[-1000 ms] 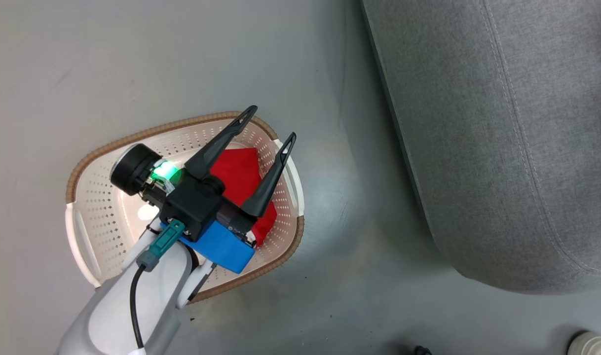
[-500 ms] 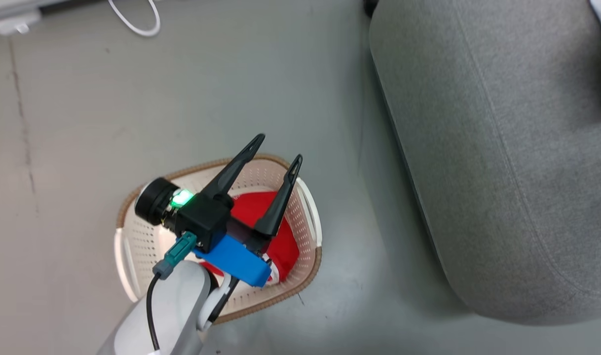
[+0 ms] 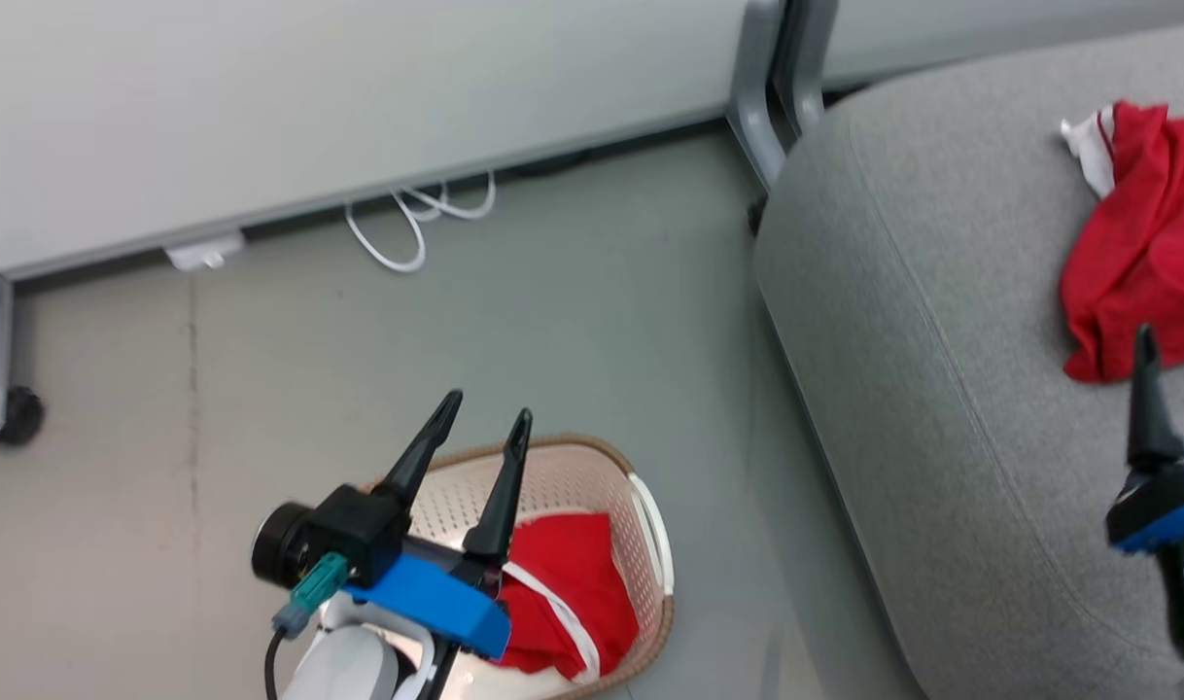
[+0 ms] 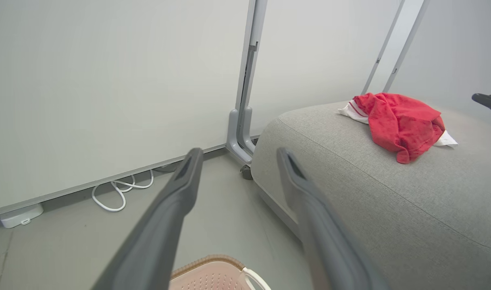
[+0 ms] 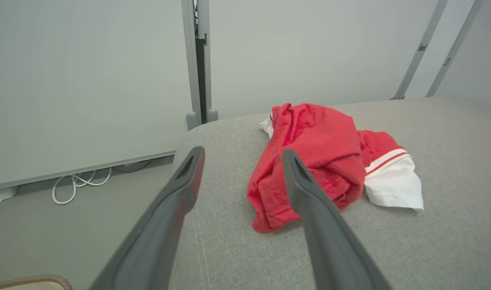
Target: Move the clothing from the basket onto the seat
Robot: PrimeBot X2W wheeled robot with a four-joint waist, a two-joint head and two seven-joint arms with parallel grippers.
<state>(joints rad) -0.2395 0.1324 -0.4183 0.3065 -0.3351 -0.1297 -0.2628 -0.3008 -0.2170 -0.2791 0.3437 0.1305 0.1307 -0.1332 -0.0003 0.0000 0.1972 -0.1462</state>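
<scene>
Finding: the head view has lifted over the last second, and wall panel (image 3: 359, 97), white cable (image 3: 407, 228) and the top of the seat (image 3: 942, 340) have come into frame; this is camera movement, not movement of the objects. The basket (image 3: 565, 486) stands on the floor, near the seat's left edge but apart from it, as it did before. One red garment with white trim (image 3: 573, 583) lies inside it against the wall nearer the seat. A second red garment with white striped sleeve panels (image 3: 1136, 262) lies crumpled on top of the seat, well in from the edge. The left gripper (image 3: 488, 408) remains above the basket's near-left part, fingers spread and empty as in both earlier pictures; its wrist view now looks toward the wall and seat, not down into the basket. The right gripper (image 5: 242, 152) hangs over the seat, just short of the delivered garment, fingers parted with nothing between them. Assessment: the task is about half done. The lifted view confirms one item delivered; the other is not yet grasped, and the left gripper would need to tip down into the basket to take it
</scene>
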